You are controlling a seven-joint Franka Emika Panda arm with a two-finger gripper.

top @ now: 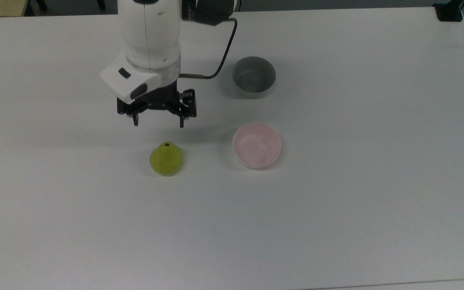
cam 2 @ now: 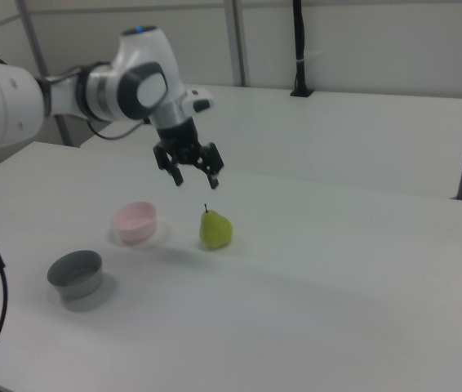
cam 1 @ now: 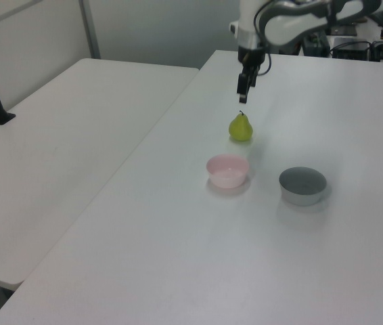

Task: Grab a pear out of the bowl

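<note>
White upper parts of the robot arm [top: 149, 28] are cut off by the frame edge in the top view. Its black two-finger gripper [top: 158, 121] hangs in the air above the small yellow-green pear [top: 166, 159], fingers spread wide, holding nothing. The pear stands upright on the white table [top: 336, 201], well apart from the small round pale pink bowl [top: 257, 145]. A grey straight-sided bowl [top: 254, 76] stands near.

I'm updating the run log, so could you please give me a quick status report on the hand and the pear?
Hand open, raised above the table. Pear upright on the table, outside the pink bowl. Nothing between hand and pear.
</note>
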